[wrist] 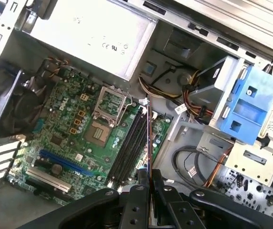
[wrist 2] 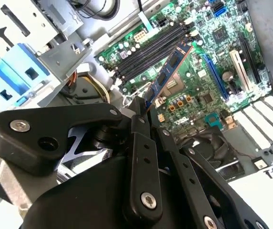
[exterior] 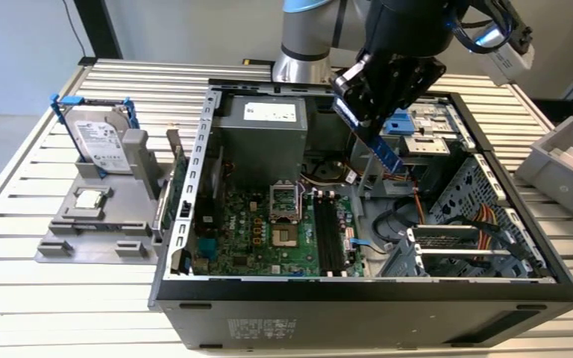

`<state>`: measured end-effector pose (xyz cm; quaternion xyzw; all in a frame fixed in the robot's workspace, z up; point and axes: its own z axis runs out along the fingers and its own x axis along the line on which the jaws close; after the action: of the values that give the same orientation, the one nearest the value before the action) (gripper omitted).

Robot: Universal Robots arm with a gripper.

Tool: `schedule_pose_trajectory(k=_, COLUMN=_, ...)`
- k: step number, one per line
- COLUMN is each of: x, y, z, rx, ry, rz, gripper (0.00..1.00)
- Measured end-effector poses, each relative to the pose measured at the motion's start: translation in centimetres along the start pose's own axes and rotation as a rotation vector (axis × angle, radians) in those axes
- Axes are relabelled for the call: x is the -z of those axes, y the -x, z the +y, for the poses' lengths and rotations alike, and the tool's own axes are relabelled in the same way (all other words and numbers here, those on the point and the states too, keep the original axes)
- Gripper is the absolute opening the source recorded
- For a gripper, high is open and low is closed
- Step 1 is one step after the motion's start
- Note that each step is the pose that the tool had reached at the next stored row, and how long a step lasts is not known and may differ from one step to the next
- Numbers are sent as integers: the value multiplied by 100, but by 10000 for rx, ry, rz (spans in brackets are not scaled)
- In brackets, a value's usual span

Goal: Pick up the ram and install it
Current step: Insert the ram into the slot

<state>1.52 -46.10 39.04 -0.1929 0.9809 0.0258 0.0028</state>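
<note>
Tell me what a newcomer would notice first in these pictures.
The black gripper hangs over the open computer case, shut on the ram, a slim blue stick tilted above the green motherboard. In the first wrist view the ram stands edge-on over the long black memory slots. At the exterior view's left, a silver hard drive stands upright in a blue frame.

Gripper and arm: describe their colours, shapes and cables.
The arm is a silver-grey tube with a light blue band at its joint. The gripper is matte black: flat linkage bars with rounded ends, pinned by silver screw heads, narrowing to slim jaws. In the exterior view, black cables loop beside the wrist.
</note>
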Motion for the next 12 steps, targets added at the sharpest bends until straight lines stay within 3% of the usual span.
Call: schedule_pose_trajectory(k=12, x=0, y=0, z=0, rx=-1035, ry=-15, rz=-51, gripper=0)
